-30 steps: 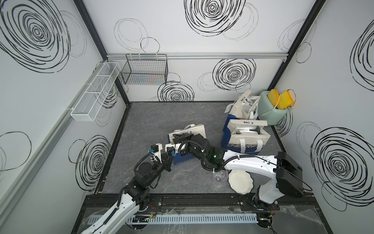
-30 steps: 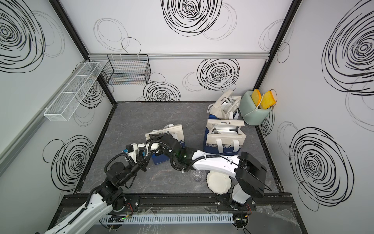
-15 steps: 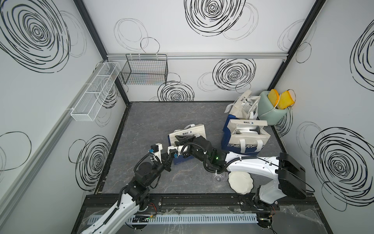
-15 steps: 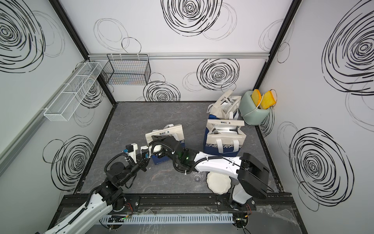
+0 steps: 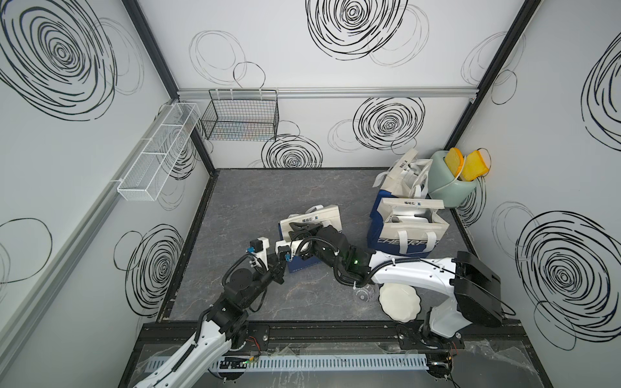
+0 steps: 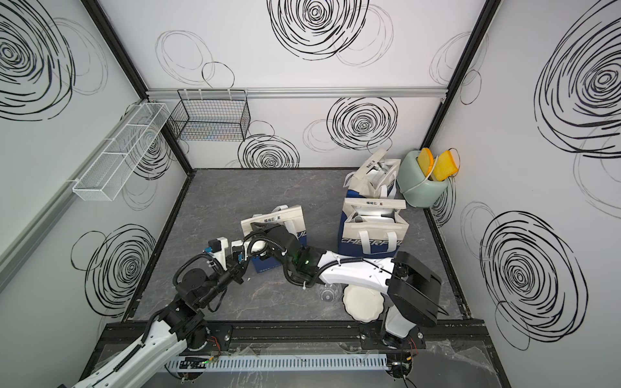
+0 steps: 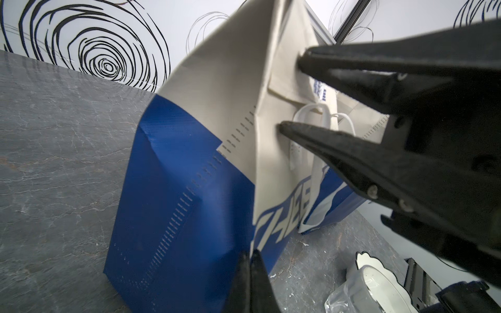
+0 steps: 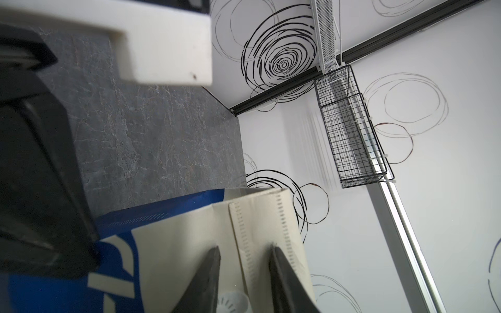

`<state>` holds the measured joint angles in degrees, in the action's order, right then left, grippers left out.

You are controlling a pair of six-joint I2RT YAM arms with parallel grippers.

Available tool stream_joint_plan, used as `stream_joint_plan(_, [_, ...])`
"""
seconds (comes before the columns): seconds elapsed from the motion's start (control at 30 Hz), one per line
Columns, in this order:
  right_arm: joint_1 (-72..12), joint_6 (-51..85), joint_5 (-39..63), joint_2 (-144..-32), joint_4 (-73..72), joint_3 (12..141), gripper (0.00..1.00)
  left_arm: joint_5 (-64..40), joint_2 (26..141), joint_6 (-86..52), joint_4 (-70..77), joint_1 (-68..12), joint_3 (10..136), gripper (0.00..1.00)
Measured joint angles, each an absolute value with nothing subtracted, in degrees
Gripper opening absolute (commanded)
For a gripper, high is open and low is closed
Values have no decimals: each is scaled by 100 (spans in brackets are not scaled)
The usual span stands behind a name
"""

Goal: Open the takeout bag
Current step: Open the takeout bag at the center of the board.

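Note:
The takeout bag [image 5: 311, 221], blue below and cream above, stands mid-table in both top views [image 6: 275, 220]. My left gripper [image 7: 250, 253] is shut on the bag's front side edge, by the blue part [image 5: 286, 262]. My right gripper [image 8: 245, 248] is open at the bag's cream top. Its fingertips [image 8: 214, 252] rest against the cream panel on either side of a stitched seam. In the left wrist view the right gripper [image 7: 291, 93] touches the bag's folded top, with a white handle [image 7: 314, 113] between its fingers. The bag's mouth is folded nearly flat.
Two more blue-and-cream bags [image 5: 408, 231] [image 5: 401, 181] stand at the right, next to a green bin [image 5: 453, 181] in the back right corner. A white plate [image 5: 400, 299] and a clear cup [image 5: 364, 294] lie under the right arm. Wire baskets [image 5: 242, 121] [image 5: 158, 154] hang on the walls.
The right gripper's jaws have spread a little wider at the bag's top and the arm has shifted slightly. The left gripper stays shut at the bag's front side edge.

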<state>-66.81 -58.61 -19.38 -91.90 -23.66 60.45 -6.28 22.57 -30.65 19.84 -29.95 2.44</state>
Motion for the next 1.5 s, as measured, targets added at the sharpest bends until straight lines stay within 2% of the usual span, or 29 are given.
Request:
stream_joint_plan(0.37, [-6718, -6173, -2377, -9279, -2696, 6066, 33, -589, 2257, -3065, 1986, -2995, 250, 0])
stream_joint_plan(0.47, [-6718, -6213, -2401, -9301, -2731, 6066, 30, -587, 2257, -3065, 1986, -2995, 252, 0])
stream_joint_plan(0.7, [-6720, -6237, -2399, -9319, -2742, 6066, 15, -585, 2255, -3065, 1988, -2993, 255, 0])
stream_joint_plan(0.8, [-6720, -6246, -2388, -9319, -2724, 6066, 0, -582, 2255, -3068, 1988, -2993, 257, 0])
stream_joint_plan(1.1, [-6685, -5876, -2222, -9295, -2561, 6108, 0, -587, 2257, -3109, 1973, -2995, 266, 0])
stream_joint_plan(1.5, [-6366, -4762, -1258, -8984, -1712, 6300, 0, -624, 2257, -3133, 1938, -2995, 296, 0])
